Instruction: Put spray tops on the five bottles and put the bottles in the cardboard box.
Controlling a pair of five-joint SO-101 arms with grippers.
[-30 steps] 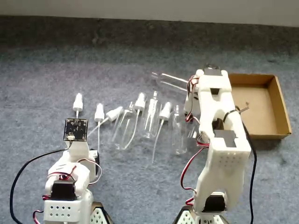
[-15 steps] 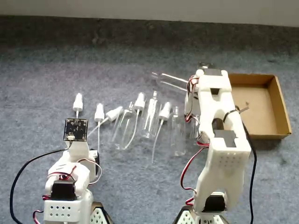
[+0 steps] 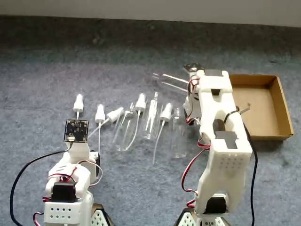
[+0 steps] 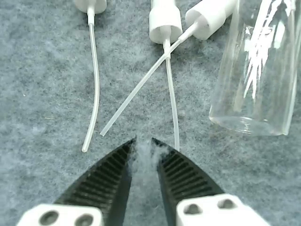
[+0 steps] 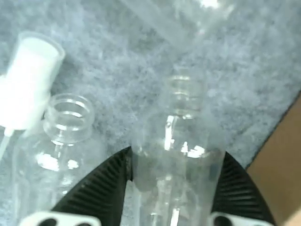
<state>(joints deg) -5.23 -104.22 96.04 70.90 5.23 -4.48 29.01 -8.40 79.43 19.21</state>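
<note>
Compared with one second ago, the far end of the right arm (image 3: 214,89) is reaching slightly further from its base, and a small shiny part (image 3: 190,68) is now showing there. The clear shape that was lying close against this arm is no longer seen on the carpet (image 3: 56,70).

The right gripper (image 5: 175,155) has a clear bottle (image 5: 181,117) between its two open fingers, with the neck pointing away beyond the tips. Just beside this gripper another open bottle (image 5: 66,136) is lying, and next to that a white spray top (image 5: 28,89). On the gripper's other side, the cardboard box (image 3: 283,107) is standing near.

The left gripper (image 4: 143,141) is hanging low over the carpet with its fingers a little apart and nothing between them. Just beyond its tips three spray tops are lying with their thin tubes pointing toward it, and a bottle (image 4: 256,70) is lying to one side.

Counting in the high view: five spray tops are lying loose on the carpet, four bottles are lying there without tops, and the fifth is the one between the right gripper's fingers. No bottle is lying in the box.
</note>
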